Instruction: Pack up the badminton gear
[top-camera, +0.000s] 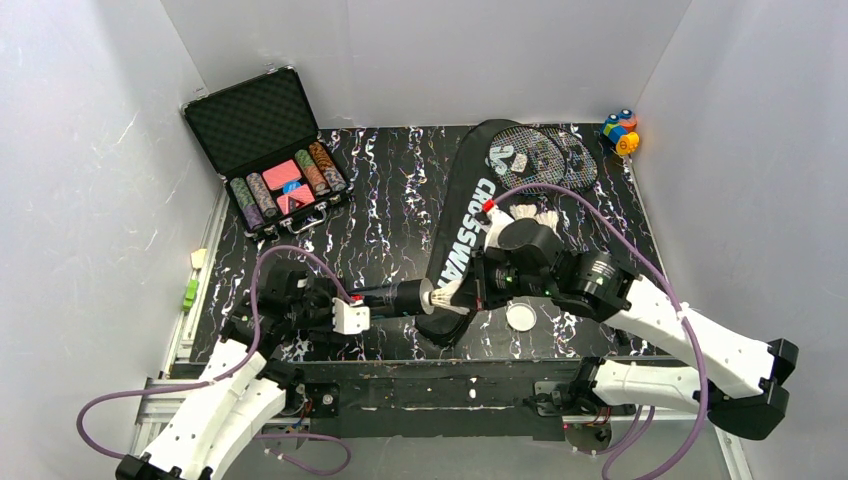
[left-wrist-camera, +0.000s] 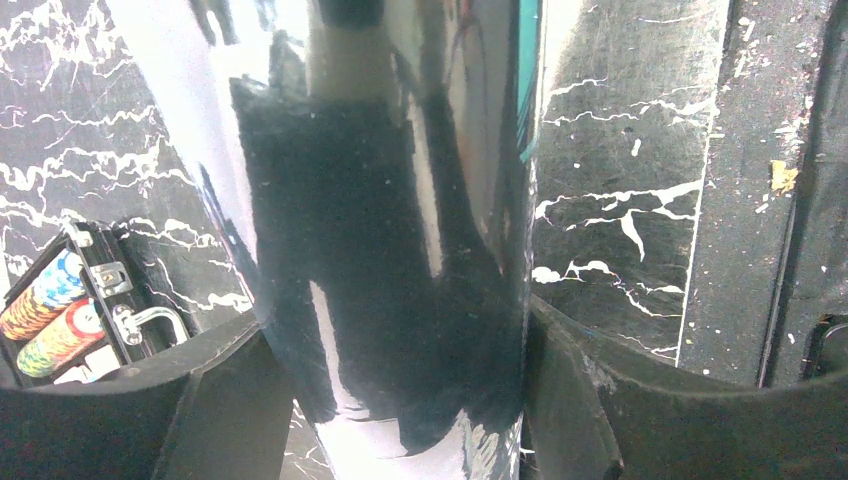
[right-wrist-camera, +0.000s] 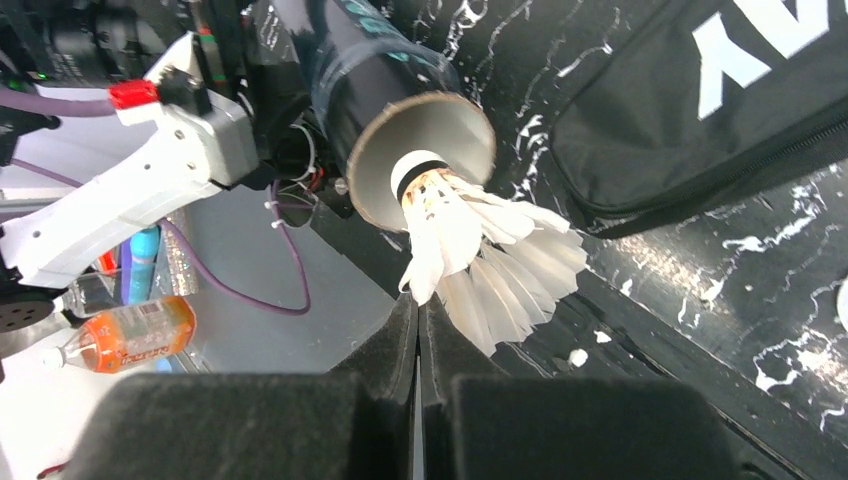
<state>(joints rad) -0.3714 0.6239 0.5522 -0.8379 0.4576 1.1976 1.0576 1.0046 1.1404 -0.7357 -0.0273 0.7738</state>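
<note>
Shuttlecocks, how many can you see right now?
3. One shuttlecock sits at the tube mouth, pinched by the right hand; two more lie on the table right of the bag, behind that arm. Others may hide inside the tube.

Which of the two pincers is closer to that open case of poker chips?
Left. In the top view, the left pincer, clamped on the dark tube, sits below and right of the case. The right pincer, pinching a shuttlecock at the tube's mouth, is farther right.
</note>
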